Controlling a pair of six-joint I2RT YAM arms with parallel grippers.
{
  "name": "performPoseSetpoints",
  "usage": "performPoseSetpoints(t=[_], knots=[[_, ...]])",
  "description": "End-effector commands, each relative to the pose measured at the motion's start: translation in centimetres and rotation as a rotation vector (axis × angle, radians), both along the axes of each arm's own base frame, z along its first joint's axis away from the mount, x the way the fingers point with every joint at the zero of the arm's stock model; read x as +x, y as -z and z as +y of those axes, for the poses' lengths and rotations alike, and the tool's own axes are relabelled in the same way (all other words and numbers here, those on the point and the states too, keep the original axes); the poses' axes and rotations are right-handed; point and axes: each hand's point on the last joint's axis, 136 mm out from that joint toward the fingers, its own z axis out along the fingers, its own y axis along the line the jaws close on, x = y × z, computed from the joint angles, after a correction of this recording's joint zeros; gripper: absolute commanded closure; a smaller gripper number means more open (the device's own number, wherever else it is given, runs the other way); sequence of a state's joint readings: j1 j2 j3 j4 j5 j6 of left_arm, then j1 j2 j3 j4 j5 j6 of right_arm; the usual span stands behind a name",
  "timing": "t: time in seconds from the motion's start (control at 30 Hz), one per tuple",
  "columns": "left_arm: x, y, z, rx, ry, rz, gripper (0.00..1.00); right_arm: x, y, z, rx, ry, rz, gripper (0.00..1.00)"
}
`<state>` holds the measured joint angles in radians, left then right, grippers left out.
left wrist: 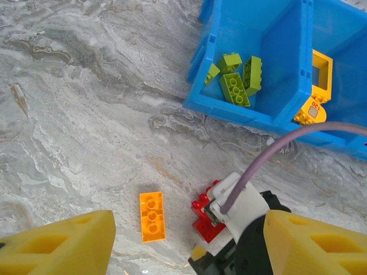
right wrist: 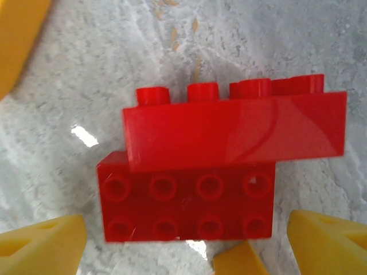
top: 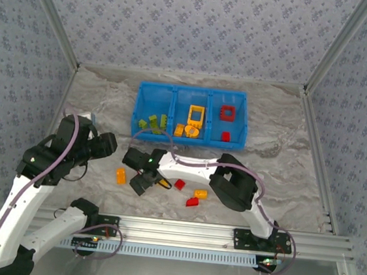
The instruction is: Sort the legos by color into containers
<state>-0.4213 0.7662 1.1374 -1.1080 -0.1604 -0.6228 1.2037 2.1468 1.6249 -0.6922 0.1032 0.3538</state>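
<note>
The blue bin (top: 187,136) holds green legos (left wrist: 238,80) in its left compartment, yellow-orange ones (top: 194,120) in the middle and red ones (top: 227,114) on the right. My right gripper (right wrist: 186,246) is open and low over two red bricks lying together: a flat eight-stud brick (right wrist: 186,206) between its fingers and a second one (right wrist: 235,129) on its side behind. In the top view that gripper (top: 141,182) covers them. My left gripper (left wrist: 183,252) hangs open and empty above the table, with an orange brick (left wrist: 152,216) below it.
Loose on the marbled table (top: 279,167) in front of the bin lie a red brick (top: 180,184), a yellow-orange brick (top: 200,193) and another red one (top: 192,202). The right arm's wrist and purple cable (left wrist: 269,157) stand close beside my left gripper.
</note>
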Motion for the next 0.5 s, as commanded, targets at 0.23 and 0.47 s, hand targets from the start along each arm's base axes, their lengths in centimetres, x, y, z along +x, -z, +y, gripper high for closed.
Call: performPoseSetpoints(t=[0.23, 0.47], knots=[[-1.3, -0.5, -0.4, -0.055, 0.022, 0.004, 0.31, 0.5, 1.2, 0.9, -0.01, 0.015, 0.013, 0.2], [-2.6, -1.3, -1.0, -0.108, 0.063, -0.003, 0.31, 0.3, 0.0, 0.7, 0.003, 0.016, -0.011, 0.35]])
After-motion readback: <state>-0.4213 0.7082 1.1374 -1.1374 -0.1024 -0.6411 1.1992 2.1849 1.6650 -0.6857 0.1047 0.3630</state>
